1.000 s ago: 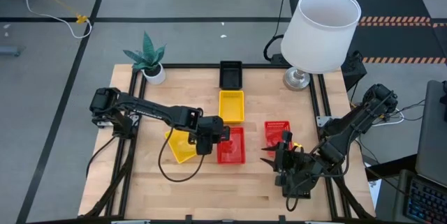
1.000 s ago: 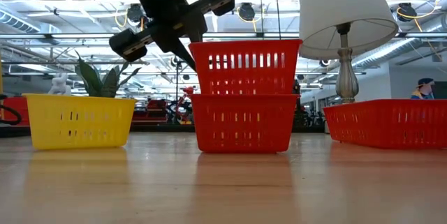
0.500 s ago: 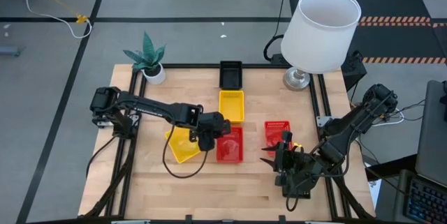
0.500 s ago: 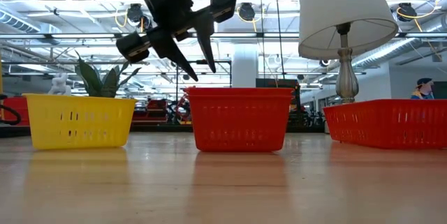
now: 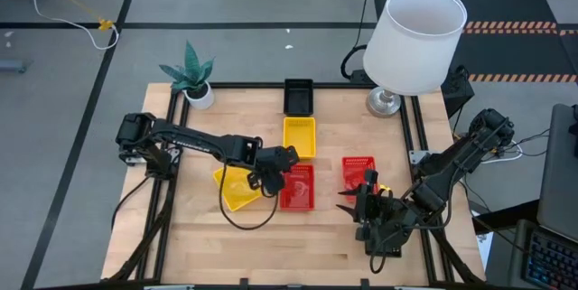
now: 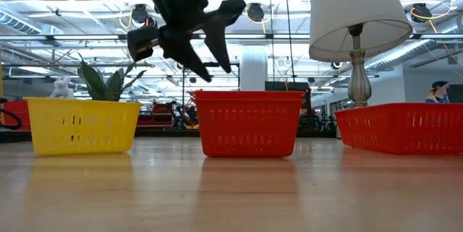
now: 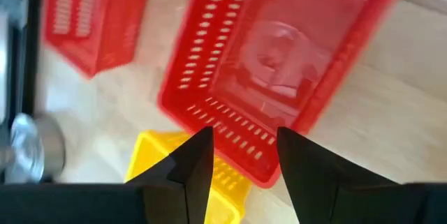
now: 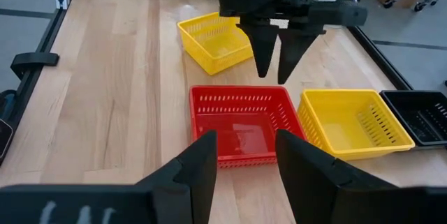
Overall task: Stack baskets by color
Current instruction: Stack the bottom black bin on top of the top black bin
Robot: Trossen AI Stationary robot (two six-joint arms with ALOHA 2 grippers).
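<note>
Red baskets (image 5: 298, 187) sit nested mid-table; the left gripper (image 6: 210, 55) hovers just above them, jaws apart and empty. Next job, I reckon: the lone red basket (image 5: 358, 174) beside the right gripper (image 5: 358, 201), jaws apart, empty.

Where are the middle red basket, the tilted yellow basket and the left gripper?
middle red basket (image 5: 299, 188), high view, on its floor.
tilted yellow basket (image 5: 237, 189), high view, on its inside.
left gripper (image 6: 217, 64), low view, between its open fingers, above the middle red basket.
</note>
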